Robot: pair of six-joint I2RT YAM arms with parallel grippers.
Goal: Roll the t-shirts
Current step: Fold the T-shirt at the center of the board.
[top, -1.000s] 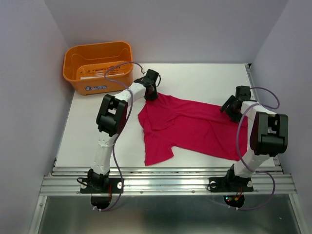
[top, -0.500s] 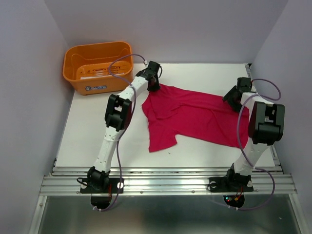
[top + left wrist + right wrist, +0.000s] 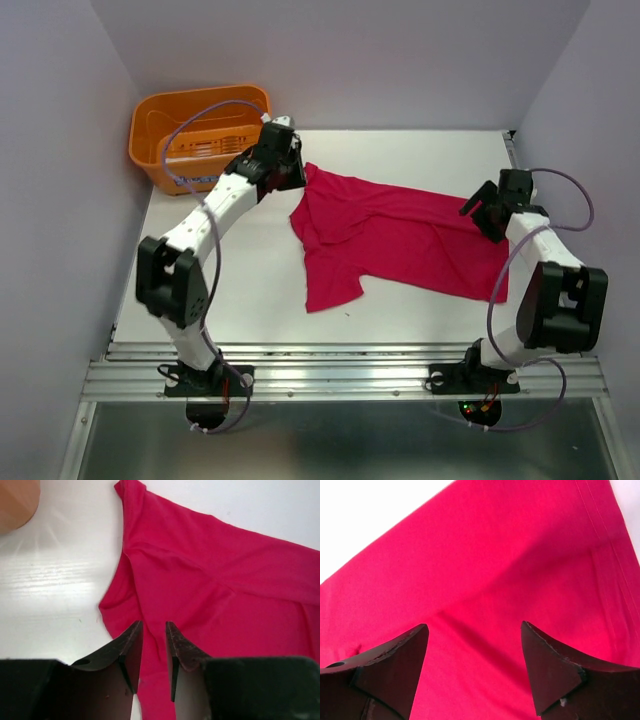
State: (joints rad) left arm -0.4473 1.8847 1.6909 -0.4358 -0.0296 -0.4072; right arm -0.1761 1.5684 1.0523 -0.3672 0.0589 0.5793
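Bright even light, soft shadows, glare streaking the table (image 3: 50, 580).

Looks to me like a robotics lab cell, not a home: white table (image 3: 420, 150), plain grey walls (image 3: 60, 250) around, left arm (image 3: 200, 225) & right arm (image 3: 545, 300) bolted to an aluminium rail (image 3: 340, 380).

White table (image 3: 420, 150) carries a crimson t-shirt (image 3: 400, 245) (spread, rumpled) and an orange basket (image 3: 200, 96).
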